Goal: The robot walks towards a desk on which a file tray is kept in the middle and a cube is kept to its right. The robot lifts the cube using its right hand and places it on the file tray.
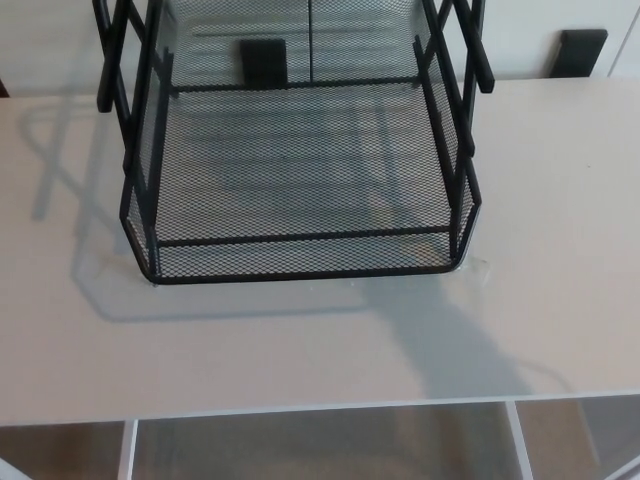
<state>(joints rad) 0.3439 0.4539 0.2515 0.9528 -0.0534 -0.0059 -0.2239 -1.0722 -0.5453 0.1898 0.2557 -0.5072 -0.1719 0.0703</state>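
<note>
A black wire-mesh file tray stands in the middle of the pale desk, its lowest shelf bare and its upper tiers cut off by the top of the head view. No cube shows anywhere in this view. Neither of my hands nor any part of my arms is in the picture. A long shadow falls across the desk from the tray's front right corner toward the near edge.
The desk's near edge runs across the bottom, with floor and white desk frame bars below it. Two dark blocks stand behind the desk at the back wall.
</note>
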